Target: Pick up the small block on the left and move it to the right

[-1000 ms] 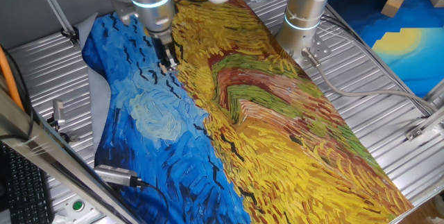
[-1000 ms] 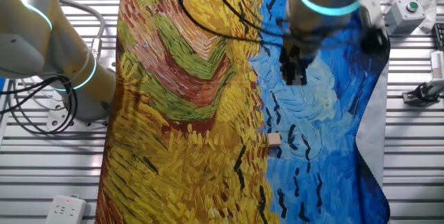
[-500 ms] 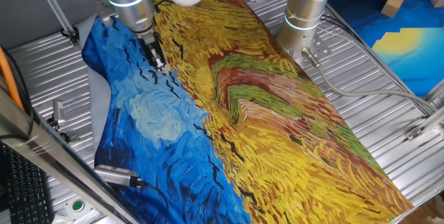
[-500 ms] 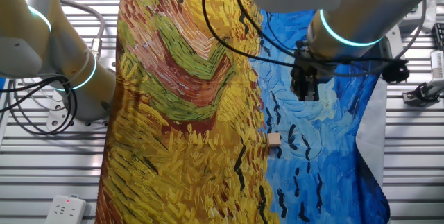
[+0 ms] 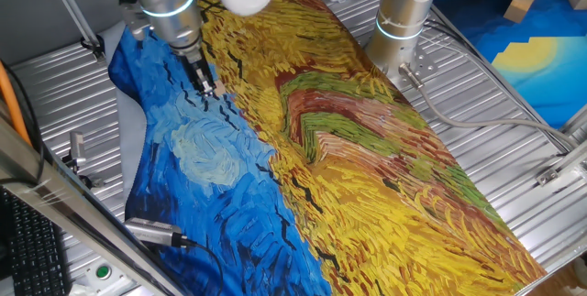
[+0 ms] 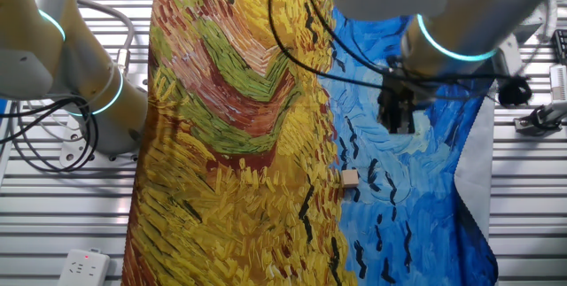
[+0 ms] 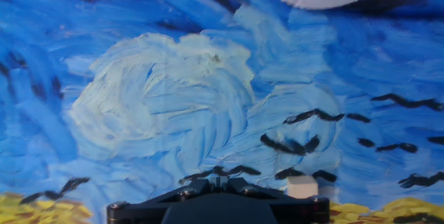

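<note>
The small block is a tiny pale tan cube. It lies on the painted cloth where the yellow part meets the blue part. In the hand view it shows at the bottom, just right of the black fingers. My gripper hangs above the blue part, apart from the block, with its fingers together and nothing between them. It also shows in both fixed views and at the bottom edge of the hand view. In both fixed views I can make the block out.
A second arm's base stands beside the yellow side of the cloth, also seen in both fixed views. A grey button box and a clamp sit on the ribbed metal table past the blue edge. A larger wooden block stands on another table.
My gripper has moved across the blue part of the cloth, away from the yellow part, still shut. The small block has not moved.
</note>
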Tool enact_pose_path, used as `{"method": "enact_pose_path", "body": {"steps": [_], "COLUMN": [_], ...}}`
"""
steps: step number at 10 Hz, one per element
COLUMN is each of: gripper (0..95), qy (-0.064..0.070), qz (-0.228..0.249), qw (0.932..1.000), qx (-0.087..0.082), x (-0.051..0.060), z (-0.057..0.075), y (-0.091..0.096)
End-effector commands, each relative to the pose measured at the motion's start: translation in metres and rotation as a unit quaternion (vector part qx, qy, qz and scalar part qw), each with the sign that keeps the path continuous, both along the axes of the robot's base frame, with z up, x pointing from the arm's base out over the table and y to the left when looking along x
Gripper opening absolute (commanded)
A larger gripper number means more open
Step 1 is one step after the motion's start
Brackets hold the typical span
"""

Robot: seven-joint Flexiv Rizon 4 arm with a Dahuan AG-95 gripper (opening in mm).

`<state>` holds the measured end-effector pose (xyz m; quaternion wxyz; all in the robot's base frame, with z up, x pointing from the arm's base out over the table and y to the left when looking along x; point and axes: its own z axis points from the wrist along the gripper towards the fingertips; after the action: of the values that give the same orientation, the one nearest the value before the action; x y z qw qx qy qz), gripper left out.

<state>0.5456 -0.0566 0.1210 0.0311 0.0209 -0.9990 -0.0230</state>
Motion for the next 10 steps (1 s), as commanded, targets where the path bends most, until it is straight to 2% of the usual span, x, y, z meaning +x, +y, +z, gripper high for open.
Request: {"method": "enact_pose_path", "body": {"steps": [1, 2, 4, 6, 10], "gripper": [0.0, 0.0, 0.0, 0.0, 0.0], "qy": [-0.003, -0.003, 0.003, 0.004, 0.004], "qz": [0.01, 0.018, 0.015, 0.012, 0.011], "qw": [0.9999, 0.9998, 0.9999, 0.9999, 0.9999], "qx": [0.0, 0.002, -0.002, 0.001, 0.004], "x": [-0.005, -0.006, -0.005, 0.0, 0.0], "z": [-0.001, -0.002, -0.001, 0.0, -0.002], "y": [-0.015, -0.026, -0.027, -0.028, -0.026]}}
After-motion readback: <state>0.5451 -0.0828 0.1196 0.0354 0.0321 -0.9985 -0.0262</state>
